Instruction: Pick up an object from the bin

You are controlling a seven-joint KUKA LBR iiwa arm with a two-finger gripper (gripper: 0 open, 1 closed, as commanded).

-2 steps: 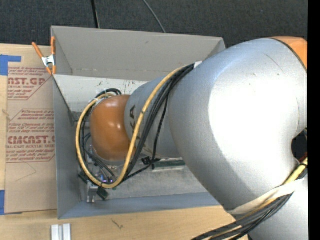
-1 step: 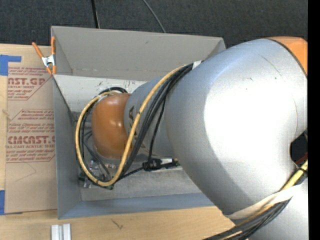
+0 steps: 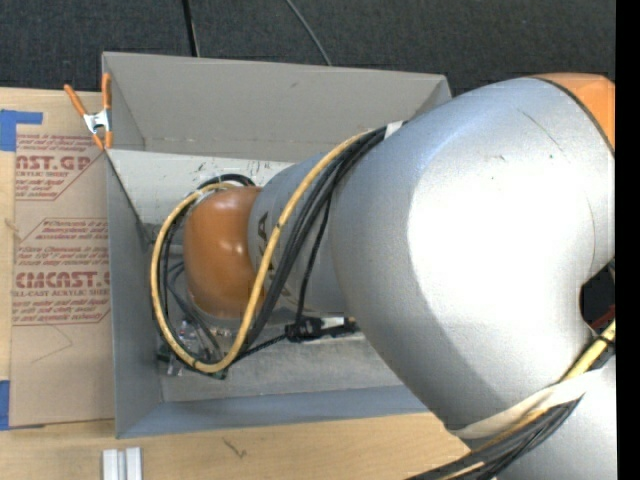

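Reach-in seems the step, gripper [image 3: 196, 348] low at the bin's [image 3: 135, 398] lower-left corner, claw apart or together I cannot tell; next likely grip, then lift.

A dark, speckled floor covering [image 3: 450, 18] spans the top of the camera view; two black leads cross it, well apart; the thicker cord [image 3: 185, 13] runs almost straight down from the top edge, left of centre; the thinner wire [image 3: 303, 13] enters nearer the middle and curves down toward the right; along the bottom edge, a pale wooden tabletop [image 3: 300, 453] shows faint grain; at lower left on it, a small white ridged strip [image 3: 122, 461] meets the bottom edge.
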